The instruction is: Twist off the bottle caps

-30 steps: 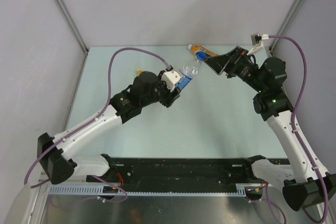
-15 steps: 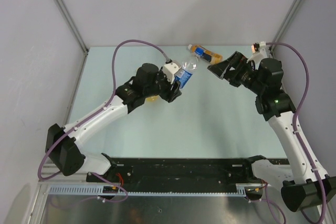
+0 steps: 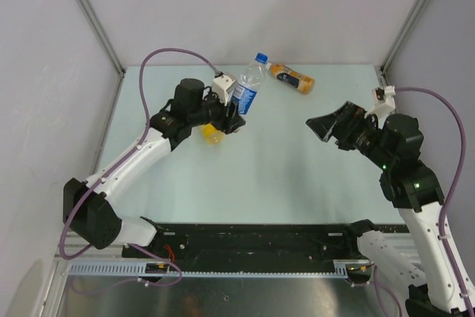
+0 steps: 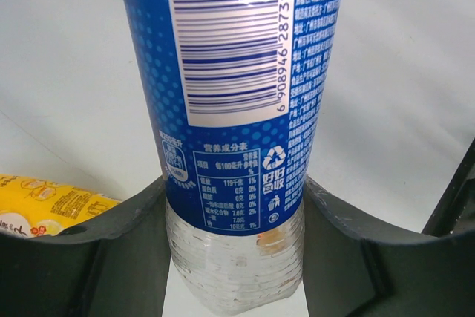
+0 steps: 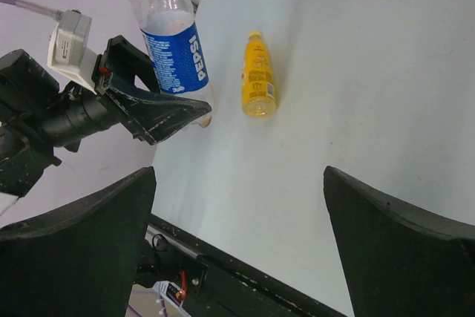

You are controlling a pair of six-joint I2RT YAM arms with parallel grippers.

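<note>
In the upper left-centre of the overhead view, the left gripper (image 3: 234,114) is clamping the lower body of the clear plastic bottle with the blue label (image 3: 246,94). The left wrist view is showing both dark fingers (image 4: 126,220) pressing its sides just below the label. Beneath that gripper, the small yellow-liquid bottle (image 3: 213,134) is lying on its side, partly hidden.

The held bottle's long axis is running up and slightly right, so its round blue screw cap (image 3: 260,57) is pointing toward the top centre. Right of it, the orange-liquid bottle with the dark label (image 3: 292,77) is lying flat.

At the right middle, the right gripper (image 3: 322,128) is gaping wide and carrying nothing. It is sitting well apart from the blue cap, which is lying up and to its left. Being free, this gripper is probably the one needing to reach in along the bottle's axis.
</note>
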